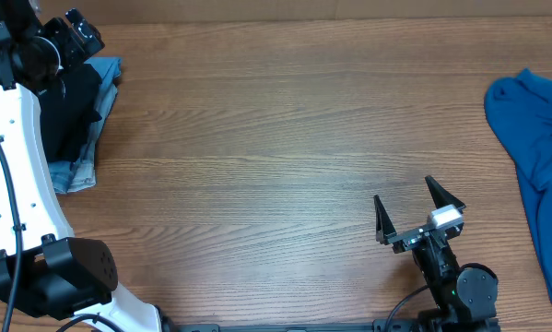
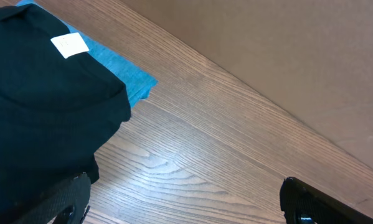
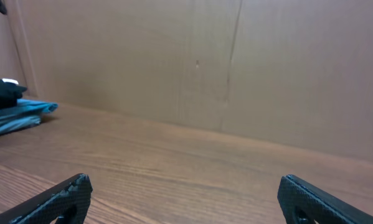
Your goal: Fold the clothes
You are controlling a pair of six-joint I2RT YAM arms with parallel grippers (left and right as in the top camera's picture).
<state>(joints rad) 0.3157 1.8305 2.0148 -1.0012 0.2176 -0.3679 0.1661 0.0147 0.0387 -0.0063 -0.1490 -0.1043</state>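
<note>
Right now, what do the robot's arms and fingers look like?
The left arm has a white shell, black joints and a black cable along it. The right arm is black with a small white block; its fingers are black, pointed blades.

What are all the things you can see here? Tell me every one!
black T-shirt: one, black, far left, on top of the jeans
white tag: one, white, on the T-shirt
jeans: one pair, light blue, under the T-shirt
blue garment: one, bright blue, table's right edge
table: one, brown wood, under everything
wall: one, tan, behind table
left arm: one, white, far left, jaws open
right arm: one, black, front right, jaws open
</note>
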